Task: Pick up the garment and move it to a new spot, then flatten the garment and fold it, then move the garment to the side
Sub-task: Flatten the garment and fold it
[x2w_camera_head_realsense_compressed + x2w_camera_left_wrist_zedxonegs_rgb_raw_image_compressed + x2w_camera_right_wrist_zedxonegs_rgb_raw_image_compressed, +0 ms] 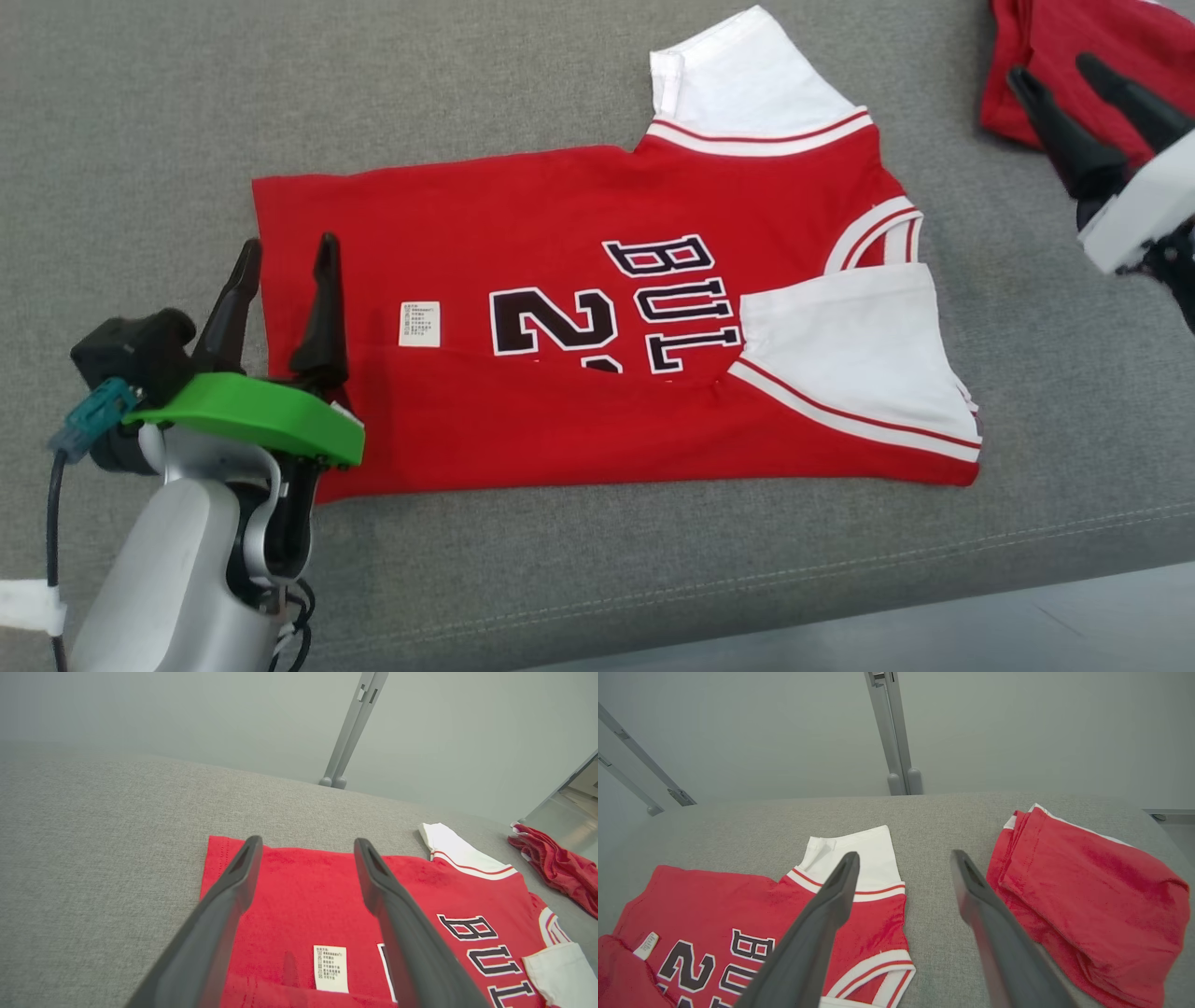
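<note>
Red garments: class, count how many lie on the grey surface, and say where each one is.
2. The jersey lies spread in the middle, its near edge folded over. A second red garment lies folded at the far right, partly cut off in the head view.

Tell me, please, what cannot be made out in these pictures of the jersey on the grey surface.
- Head view: the print on the jersey is half hidden under the folded-up lower edge and a white sleeve.
- Left wrist view: the care label is too small to read.
- Head view: the second red garment is cut by the top edge, partly behind the right jaws.
</note>
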### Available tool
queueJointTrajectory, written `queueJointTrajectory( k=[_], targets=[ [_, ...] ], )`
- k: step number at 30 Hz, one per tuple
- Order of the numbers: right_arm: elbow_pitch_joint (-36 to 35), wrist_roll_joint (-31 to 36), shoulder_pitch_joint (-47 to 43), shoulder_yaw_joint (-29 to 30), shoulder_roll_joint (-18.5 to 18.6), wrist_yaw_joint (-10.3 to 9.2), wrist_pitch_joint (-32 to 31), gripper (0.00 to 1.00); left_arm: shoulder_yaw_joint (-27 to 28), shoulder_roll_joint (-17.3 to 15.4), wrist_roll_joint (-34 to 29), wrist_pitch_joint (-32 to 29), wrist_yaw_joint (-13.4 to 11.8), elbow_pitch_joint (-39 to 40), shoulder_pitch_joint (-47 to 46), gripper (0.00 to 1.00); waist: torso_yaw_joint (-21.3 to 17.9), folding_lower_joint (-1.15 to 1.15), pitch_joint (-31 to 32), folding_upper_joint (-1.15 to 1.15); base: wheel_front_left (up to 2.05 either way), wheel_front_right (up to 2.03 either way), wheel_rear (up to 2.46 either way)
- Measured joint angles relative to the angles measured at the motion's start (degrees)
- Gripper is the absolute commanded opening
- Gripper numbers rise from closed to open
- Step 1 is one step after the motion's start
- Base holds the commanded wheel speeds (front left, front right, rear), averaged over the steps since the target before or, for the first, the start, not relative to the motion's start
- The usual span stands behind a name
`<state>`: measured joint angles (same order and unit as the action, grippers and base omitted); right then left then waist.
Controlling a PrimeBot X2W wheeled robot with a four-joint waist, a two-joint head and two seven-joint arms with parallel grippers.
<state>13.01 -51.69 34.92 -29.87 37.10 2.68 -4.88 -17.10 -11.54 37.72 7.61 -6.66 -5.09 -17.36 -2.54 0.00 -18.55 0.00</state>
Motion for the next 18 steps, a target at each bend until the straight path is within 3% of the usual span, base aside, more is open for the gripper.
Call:
queueJointTrajectory(
  k=[18],
  targets=[
    [8.5, 2.4, 20.3, -1.6, 2.3, 0.36, -15.6, 1.00, -6.4, 7.6, -2.8, -2.0, -0.2, 4.2, -11.5, 1.00, 7.1, 0.00, -11.7, 0.00, 0.00, 0.00, 0.00]
  ],
)
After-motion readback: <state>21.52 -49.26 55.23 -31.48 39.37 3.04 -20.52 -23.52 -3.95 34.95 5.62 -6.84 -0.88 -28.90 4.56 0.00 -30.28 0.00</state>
